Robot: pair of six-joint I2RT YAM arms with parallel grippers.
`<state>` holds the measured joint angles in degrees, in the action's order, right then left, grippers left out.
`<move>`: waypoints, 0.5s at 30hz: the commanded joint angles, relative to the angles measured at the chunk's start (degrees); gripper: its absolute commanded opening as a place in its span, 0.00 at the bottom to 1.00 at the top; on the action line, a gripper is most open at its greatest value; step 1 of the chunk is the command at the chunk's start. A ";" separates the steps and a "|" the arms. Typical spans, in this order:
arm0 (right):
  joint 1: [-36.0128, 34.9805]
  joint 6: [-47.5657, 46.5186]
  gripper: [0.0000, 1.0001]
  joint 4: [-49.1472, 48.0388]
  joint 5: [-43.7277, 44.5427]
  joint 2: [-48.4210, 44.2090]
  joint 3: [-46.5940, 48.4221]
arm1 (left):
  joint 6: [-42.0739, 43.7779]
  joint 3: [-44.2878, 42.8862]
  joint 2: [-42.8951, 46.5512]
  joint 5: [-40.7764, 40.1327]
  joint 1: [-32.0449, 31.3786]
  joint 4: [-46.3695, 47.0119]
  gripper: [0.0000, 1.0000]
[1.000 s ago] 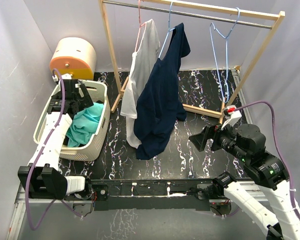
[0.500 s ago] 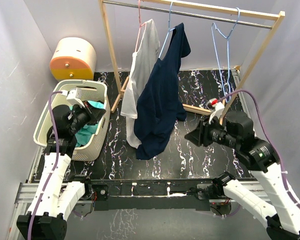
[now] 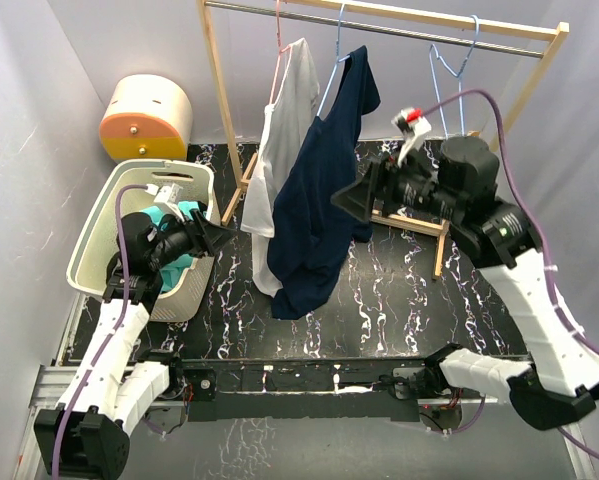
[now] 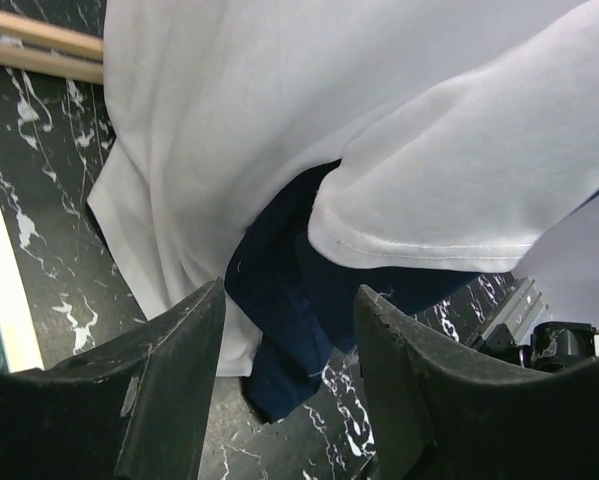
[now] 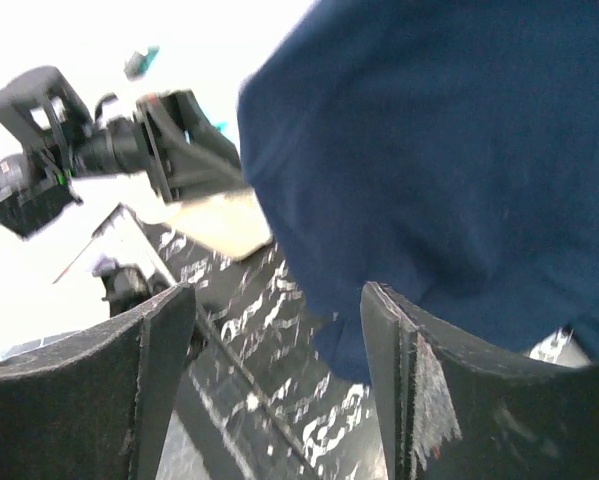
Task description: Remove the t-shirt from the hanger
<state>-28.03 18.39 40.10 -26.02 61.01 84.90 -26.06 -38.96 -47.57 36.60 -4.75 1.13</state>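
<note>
1. Now only the right arm has closed in on the rack: the left gripper [image 3: 215, 238] has turned over the laundry basket [image 3: 79, 262] to face the white t-shirt [image 3: 284, 130], and the right gripper [image 3: 351, 197] has risen beside the navy t-shirt [image 3: 324, 190].
2. Both claws stand released, holding nothing.
3. Both shirts hang from hangers on the rail [image 3: 379, 27]; removal looks not yet begun.
4. Open room lies right of the navy shirt. The wooden post [image 3: 222, 100] crowds the left approach.

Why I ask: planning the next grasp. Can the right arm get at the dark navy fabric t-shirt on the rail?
Probably yes: the right gripper, jaws open, points at the dark navy fabric t-shirt close by, nothing between them.
</note>
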 commanded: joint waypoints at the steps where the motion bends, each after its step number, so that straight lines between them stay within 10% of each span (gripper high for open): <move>1: -0.01 0.30 0.71 -4.86 3.51 8.02 12.63 | -0.97 1.98 -0.46 3.16 -0.35 3.88 0.53; 15: -1.34 1.68 0.71 -7.72 24.08 28.96 35.36 | -1.82 3.30 1.17 3.46 -0.70 4.42 0.51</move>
<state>-28.21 19.81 37.19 -9.82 87.61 116.01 -27.92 -35.81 -47.70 39.20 -5.10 4.27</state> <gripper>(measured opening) 0.717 0.510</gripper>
